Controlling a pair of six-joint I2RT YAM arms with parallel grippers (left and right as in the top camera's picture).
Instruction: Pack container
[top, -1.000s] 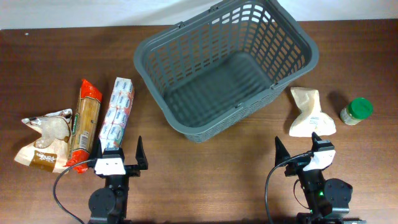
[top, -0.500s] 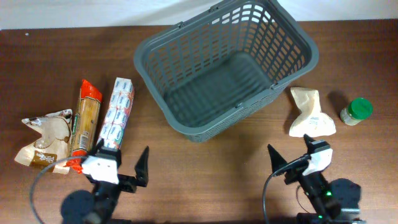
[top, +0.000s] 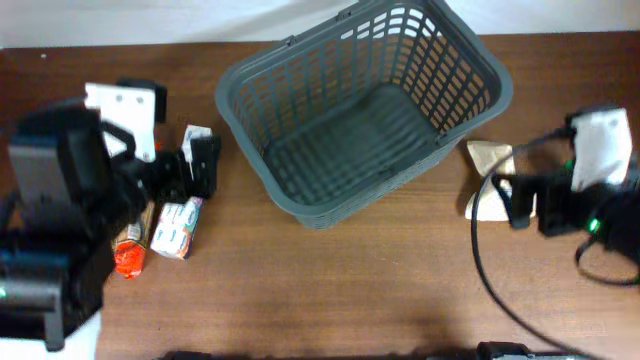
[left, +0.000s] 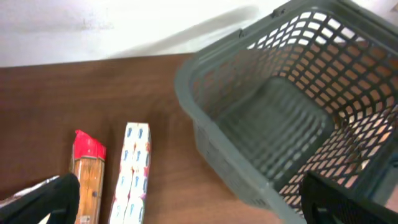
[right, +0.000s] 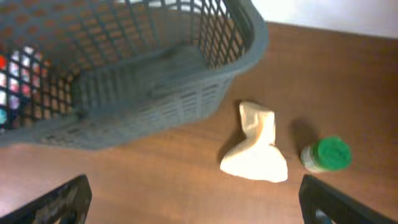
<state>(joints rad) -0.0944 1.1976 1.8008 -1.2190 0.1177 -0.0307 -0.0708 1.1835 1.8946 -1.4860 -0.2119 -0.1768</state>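
The container, a large dark grey slotted basket (top: 340, 195), stands at the middle back of the table with nothing in it. It also shows in the left wrist view (left: 193, 106) and the right wrist view (right: 252, 37). My left gripper (top: 195, 167) is open and empty, raised over the packets left of the basket (left: 196, 210). My right gripper (top: 520, 200) is open and empty, raised over the cream bag (right: 258, 149) right of the basket (right: 199, 208). Only part of the bag shows from overhead.
A white carton pack (left: 134, 174) (top: 175, 225) and a pasta packet with red ends (left: 87, 180) (top: 128, 258) lie left of the basket. A green-lidded jar (right: 326, 155) stands right of the cream bag, hidden from overhead by the right arm.
Both arms have lifted from the front edge and swung up. The left now covers the packets at the left. The right now covers the jar and part of the cream bag.
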